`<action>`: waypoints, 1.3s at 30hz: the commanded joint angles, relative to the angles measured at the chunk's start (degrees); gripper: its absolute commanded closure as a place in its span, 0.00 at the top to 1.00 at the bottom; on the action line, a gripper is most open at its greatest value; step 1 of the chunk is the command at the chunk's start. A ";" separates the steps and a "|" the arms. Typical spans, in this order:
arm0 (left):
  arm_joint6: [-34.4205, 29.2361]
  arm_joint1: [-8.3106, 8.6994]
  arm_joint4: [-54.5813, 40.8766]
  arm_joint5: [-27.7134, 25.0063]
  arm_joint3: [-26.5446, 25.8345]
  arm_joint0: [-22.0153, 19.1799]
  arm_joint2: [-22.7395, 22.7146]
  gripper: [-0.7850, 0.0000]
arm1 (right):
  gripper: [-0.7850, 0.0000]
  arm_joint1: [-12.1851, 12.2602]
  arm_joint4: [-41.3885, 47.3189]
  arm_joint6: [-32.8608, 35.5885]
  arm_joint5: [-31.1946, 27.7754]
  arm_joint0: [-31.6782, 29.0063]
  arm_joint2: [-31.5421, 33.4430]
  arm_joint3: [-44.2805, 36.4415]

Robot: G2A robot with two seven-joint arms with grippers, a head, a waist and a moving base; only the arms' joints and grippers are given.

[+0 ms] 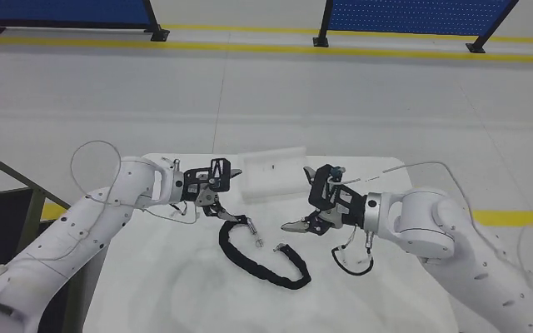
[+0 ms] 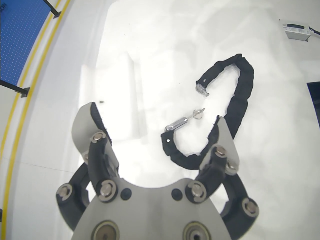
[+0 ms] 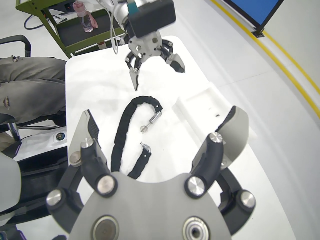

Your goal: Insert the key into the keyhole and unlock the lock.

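Pincers hang wide open and empty: left pincer (image 2: pixel 155 111) near the chain lock's (image 2: pixel 243 93) cylinder (image 2: pixel 176 124) end, right pincer (image 3: pixel 160 109) near its pin end (image 2: pixel 203 90). Key (image 2: pixel 197 113) appears seated in the cylinder, and the pin end lies apart from it on the tabletop (image 2: pixel 150 38). Good practice, I judge: steady the cylinder, pinch the key squarely, twist gently.

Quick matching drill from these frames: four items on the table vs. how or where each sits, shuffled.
1 key
2 chain sleeve
3 pin end
4 tray

A lying free, apart from the silver cylinder
B white, beyond the chain sleeve
C sticking out of the silver cylinder
D black, curved in a U

Pairs: 1-C, 2-D, 3-A, 4-B
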 commanded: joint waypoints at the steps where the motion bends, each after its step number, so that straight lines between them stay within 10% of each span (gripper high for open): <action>1: 0.25 0.13 0.93 -0.97 -1.24 -1.99 -0.81 1.00 | 1.00 -0.52 0.15 -0.32 -2.49 2.58 -0.98 2.68; 15: 9.39 -1.21 -11.96 -0.97 8.80 -21.67 14.93 1.00 | 1.00 -6.41 13.50 10.12 -9.34 26.79 -11.78 21.73; 39: 10.75 -0.94 -15.17 -0.97 10.00 -23.96 14.93 1.00 | 1.00 -8.10 13.90 8.93 -7.14 31.38 -12.54 25.04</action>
